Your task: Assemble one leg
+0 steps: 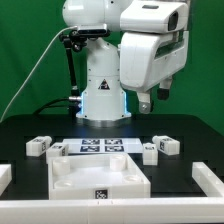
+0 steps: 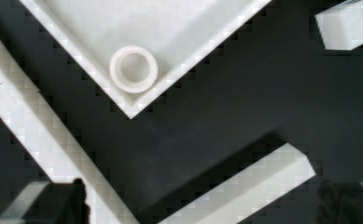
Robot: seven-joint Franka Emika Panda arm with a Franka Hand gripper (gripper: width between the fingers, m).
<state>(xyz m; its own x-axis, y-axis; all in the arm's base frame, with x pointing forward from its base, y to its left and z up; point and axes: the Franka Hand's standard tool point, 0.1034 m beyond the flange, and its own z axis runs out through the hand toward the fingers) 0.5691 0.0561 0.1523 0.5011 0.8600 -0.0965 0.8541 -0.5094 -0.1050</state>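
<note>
Smooth white square panel [image 1: 60, 180] fronts chunky tagged leg [image 1: 38, 146].

Both pictures are brightly and evenly lit. In the exterior view the white panel [image 1: 98, 178] is nearly washed out, with soft grey shading inside its recess, and behind it a bluish glow is seen on the arm's base [image 1: 100, 103]. In the wrist view the panel is rendered sharp, while the fingers [image 2: 36, 200] of the hand [image 2: 192, 208], nearer the lens than the panel, are blurred.
</note>
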